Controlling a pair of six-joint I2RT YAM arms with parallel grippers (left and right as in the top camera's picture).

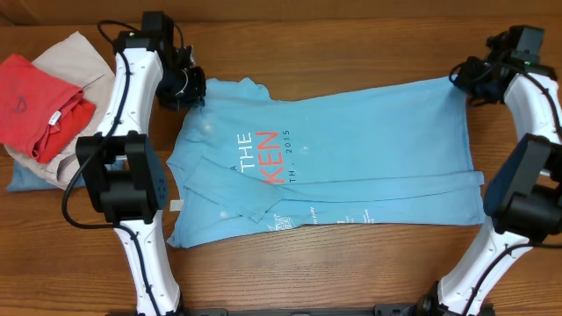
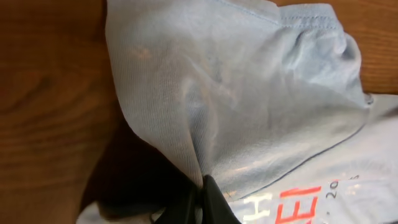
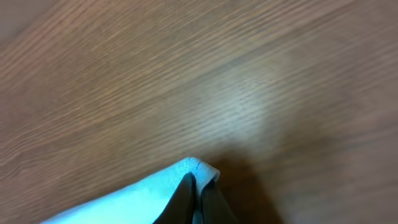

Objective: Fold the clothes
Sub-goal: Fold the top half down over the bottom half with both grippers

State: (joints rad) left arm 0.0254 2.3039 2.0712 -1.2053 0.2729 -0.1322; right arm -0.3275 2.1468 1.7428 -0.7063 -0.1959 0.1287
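Clothes (image 1: 351, 167), a thin sky-blue knit T-shirt, lie creased on the grained wooden table (image 1: 351, 272), both jaws pinching its edges

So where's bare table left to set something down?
Two bare strips of table: beyond the T-shirt, between the left pincer and right pincer; and along the near edge in front of it. The left edge is crowded by the clothes pile.

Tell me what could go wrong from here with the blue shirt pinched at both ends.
1. The right fingers hold only the very corner of the shirt; it may slip out when lifted.
2. The left fingers pinch bunched cloth, so creases could get folded in.
3. The pile of other clothes lies beside the left arm; a swing might drag it.
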